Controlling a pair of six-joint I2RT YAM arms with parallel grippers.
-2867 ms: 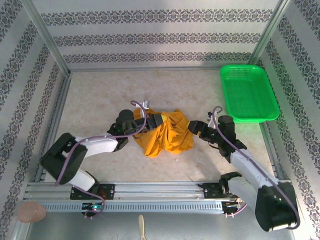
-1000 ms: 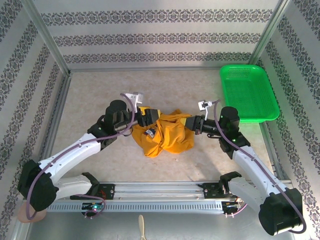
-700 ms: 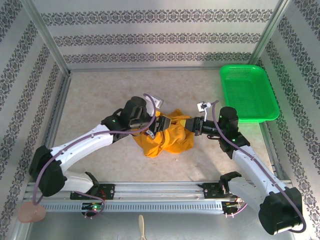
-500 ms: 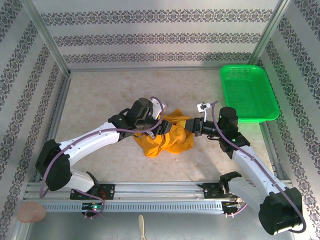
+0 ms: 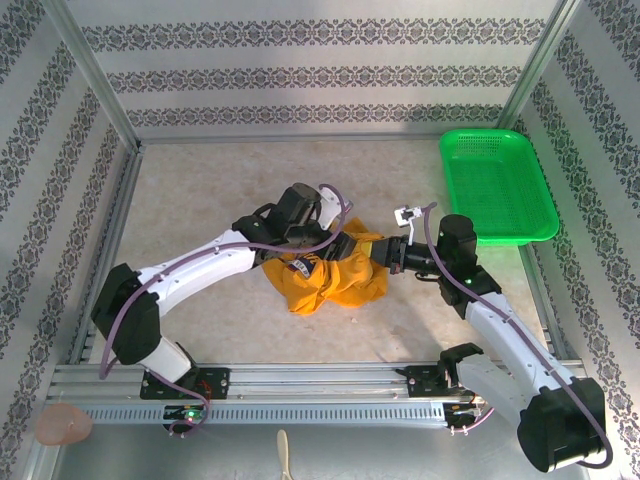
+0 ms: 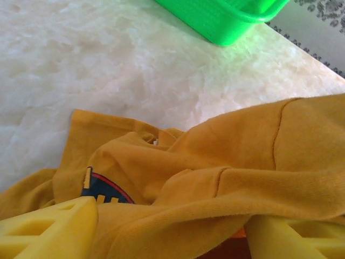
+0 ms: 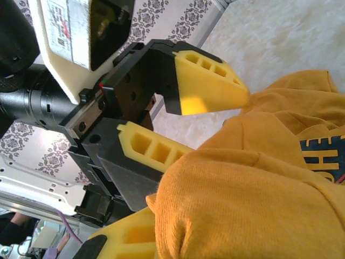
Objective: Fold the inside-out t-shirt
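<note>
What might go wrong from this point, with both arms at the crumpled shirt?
1. The left gripper stands open over a thick bunched fold of the t-shirt. Closing here may catch several layers, so the shirt would likely lift as a lump rather than spread.
2. The right gripper, shut on the shirt's right edge, sits close beside the left one. A small inward move might make them bump.

Bright even overhead light, soft shadows, pale glare on table [image 6: 108,65], nearest t-shirt [image 7: 242,205] folds slightly blurred
</note>
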